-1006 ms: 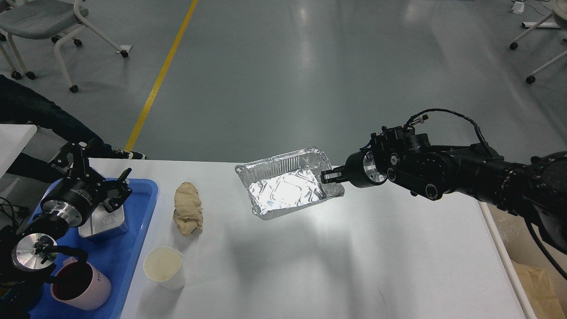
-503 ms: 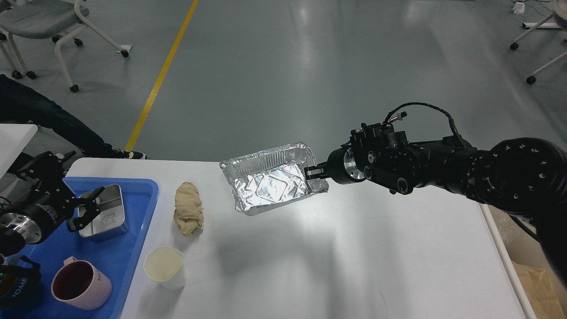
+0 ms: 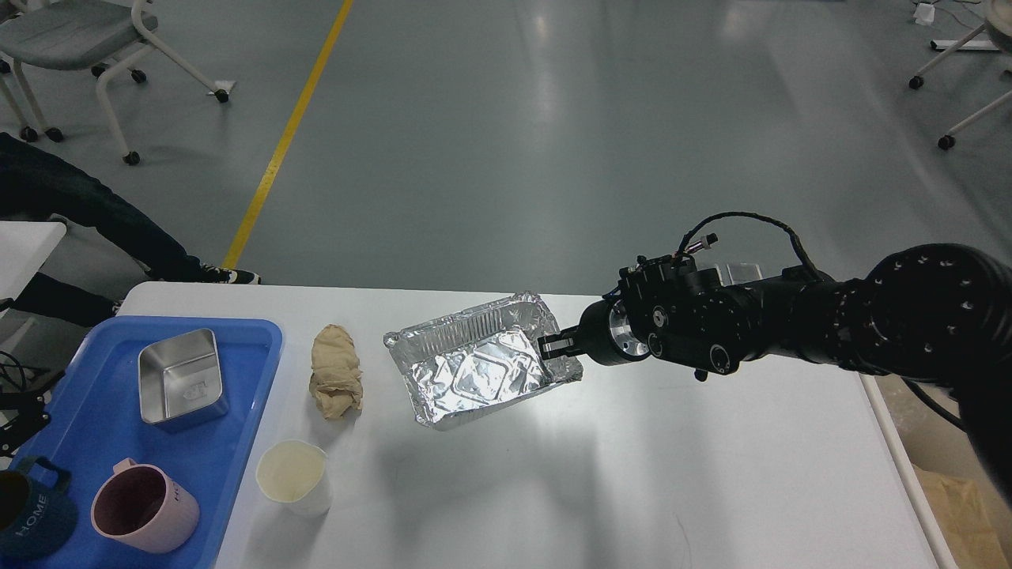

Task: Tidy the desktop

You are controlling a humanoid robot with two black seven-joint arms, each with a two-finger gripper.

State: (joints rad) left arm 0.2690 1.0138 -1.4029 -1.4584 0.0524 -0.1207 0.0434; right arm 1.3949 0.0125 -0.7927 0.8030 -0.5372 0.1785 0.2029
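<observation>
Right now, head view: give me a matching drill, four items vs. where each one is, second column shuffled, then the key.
1. foil pan
2. steel box
3. white cup
4. rag

A. in the blue tray, far end
B. lying on the desktop beside the tray
C. pinched at its rim by the right gripper
D. standing on the desktop, near edge

Pairs: 1-C, 2-A, 3-D, 4-B

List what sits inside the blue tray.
In the blue tray: a square metal tin, a pink mug and a dark blue mug, partly cut off by the frame edge.
</observation>
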